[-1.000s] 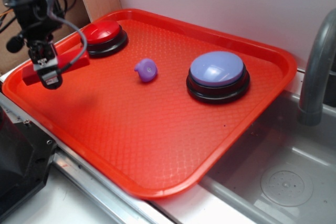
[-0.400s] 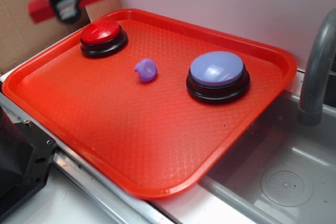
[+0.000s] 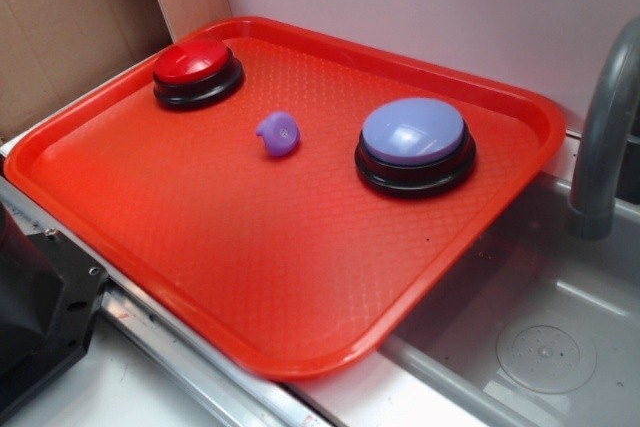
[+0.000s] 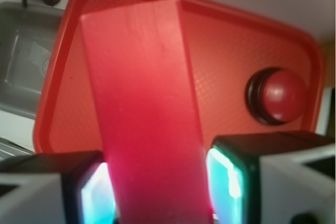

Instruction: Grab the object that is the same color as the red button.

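Above tray [image 4: 63, 66], long red block [image 4: 147, 119]

1. A large red plastic tray [image 3: 300, 277] with a fine textured surface lies beside a grey metal sink [image 3: 520, 347].
2. A small purple lump [image 3: 278, 134] rests on the tray — apart from the others.
3. A lavender-domed button on a black round base [image 3: 414, 145] stands to the right of the lump.
4. A grey curved faucet pipe [image 3: 603, 137] rises at the right edge.
5. Brown cardboard [image 3: 60, 37] stands behind — at the left.
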You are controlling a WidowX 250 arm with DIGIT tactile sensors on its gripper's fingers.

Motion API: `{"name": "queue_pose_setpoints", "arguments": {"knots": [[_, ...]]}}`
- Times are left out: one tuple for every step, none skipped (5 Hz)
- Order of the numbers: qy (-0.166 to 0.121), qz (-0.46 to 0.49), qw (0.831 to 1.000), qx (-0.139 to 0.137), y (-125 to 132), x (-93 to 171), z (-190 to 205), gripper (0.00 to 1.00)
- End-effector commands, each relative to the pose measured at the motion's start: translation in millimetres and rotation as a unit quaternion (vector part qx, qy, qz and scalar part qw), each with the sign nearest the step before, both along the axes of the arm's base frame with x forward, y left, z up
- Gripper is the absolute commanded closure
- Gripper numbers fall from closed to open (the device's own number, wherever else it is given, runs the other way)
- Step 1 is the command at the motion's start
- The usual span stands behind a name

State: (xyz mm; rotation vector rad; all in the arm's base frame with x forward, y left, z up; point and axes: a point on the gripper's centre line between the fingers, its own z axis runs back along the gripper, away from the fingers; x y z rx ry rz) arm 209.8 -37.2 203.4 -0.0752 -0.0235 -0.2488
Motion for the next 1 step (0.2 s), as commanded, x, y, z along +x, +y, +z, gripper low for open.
{"name": "queue_pose_setpoints", "arguments": {"knots": [[-0.017,0.032,0.999,-0.006,11.7,8.6,-3.4,1.00]]}}
